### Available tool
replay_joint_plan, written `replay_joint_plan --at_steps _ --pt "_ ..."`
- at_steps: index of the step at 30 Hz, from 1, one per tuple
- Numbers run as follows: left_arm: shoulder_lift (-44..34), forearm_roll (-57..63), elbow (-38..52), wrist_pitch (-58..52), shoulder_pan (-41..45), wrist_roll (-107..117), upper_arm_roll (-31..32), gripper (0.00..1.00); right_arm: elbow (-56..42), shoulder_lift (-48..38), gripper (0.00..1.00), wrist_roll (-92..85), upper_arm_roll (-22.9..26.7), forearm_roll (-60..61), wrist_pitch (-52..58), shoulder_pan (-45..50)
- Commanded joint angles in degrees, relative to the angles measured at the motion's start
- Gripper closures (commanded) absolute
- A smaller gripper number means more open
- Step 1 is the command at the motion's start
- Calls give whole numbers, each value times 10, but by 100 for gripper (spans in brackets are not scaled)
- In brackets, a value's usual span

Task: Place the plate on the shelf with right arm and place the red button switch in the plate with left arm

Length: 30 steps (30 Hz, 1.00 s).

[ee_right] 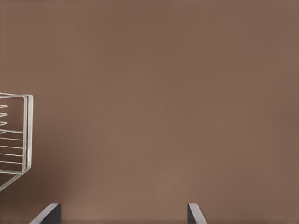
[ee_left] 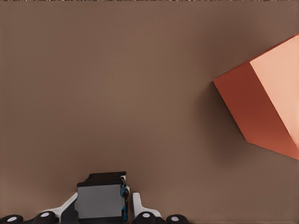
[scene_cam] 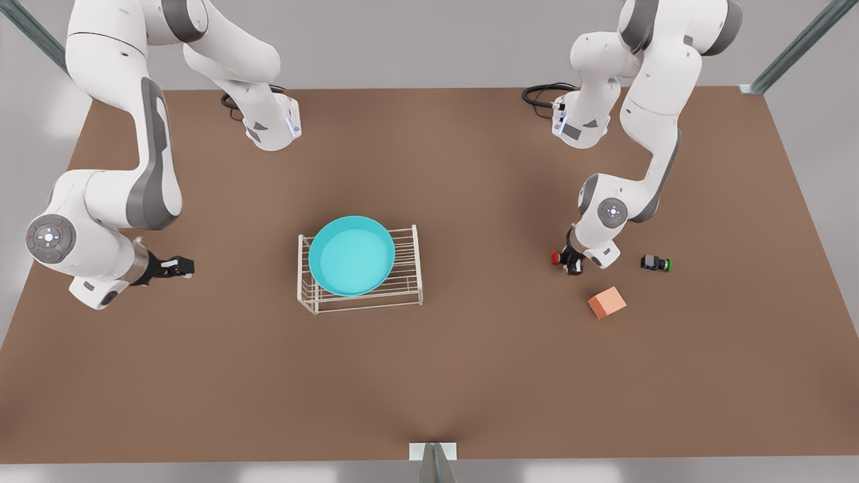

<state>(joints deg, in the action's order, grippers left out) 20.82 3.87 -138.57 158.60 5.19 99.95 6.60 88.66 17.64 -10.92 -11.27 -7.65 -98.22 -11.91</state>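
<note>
Lying nearest, at four o'clock from the shelf [scene_cam: 360, 268], is the orange cube [scene_cam: 607, 302]. Just beyond it, at three o'clock, the left gripper [scene_cam: 572, 263] is clamped on the red button switch [scene_cam: 556, 257], low over the table [scene_cam: 429, 376]; the green-capped switch [scene_cam: 655, 263] sits beside. The plate [scene_cam: 351, 255] rests on the shelf. At nine o'clock, the right gripper [scene_cam: 180, 266] waits, fingers [ee_right: 46, 214] apart.

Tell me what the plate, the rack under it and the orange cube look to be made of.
Plate: probably smooth plastic or glazed ceramic, uniform turquoise with a soft sheen. Shelf: thin white wire, likely coated metal, an open grid you can see the table through. Orange cube: matte, flat-coloured faces with sharp edges, possibly painted wood or plastic; the render leaves it open.
</note>
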Motion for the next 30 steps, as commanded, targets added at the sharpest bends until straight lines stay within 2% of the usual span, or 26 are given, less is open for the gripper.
replay_joint_plan --at_steps 1,2,6,9,11,14,16,19,24,26,28,30 --pt "-3 6 15 -25 0 12 0 66 -1 -1 0 -1 0 3 2 0" --pt "-3 16 36 -62 0 12 0 66 -3 -1 0 -1 0 3 3 0" --pt "-2 32 59 -89 1 13 1 66 -20 -1 0 -3 -2 7 9 1" --pt "-2 30 193 -230 36 48 5 65 -21 -4 0 -4 -3 2 48 1" --pt "0 25 278 -299 99 115 10 65 -21 -4 0 -4 -3 2 60 1" --pt "1 -22 411 -331 122 223 94 65 -21 -6 0 -4 -6 -10 75 4" --pt "1 -65 487 -331 138 265 122 65 -21 -6 0 -4 -10 -11 75 3" --pt "18 -85 517 -288 180 298 123 65 -21 -6 0 -4 -10 -10 75 3" --pt "106 -95 523 -9 299 319 130 65 -21 -6 0 -4 -14 -10 75 4" --pt "136 -87 564 -1 309 315 129 65 -21 -6 0 -4 -17 -10 76 3" --pt "166 -52 567 0 309 315 129 64 -21 -6 0 -4 -17 -11 75 3" --pt "205 -31 597 56 309 317 126 64 -21 -6 0 -4 -17 -11 75 3"
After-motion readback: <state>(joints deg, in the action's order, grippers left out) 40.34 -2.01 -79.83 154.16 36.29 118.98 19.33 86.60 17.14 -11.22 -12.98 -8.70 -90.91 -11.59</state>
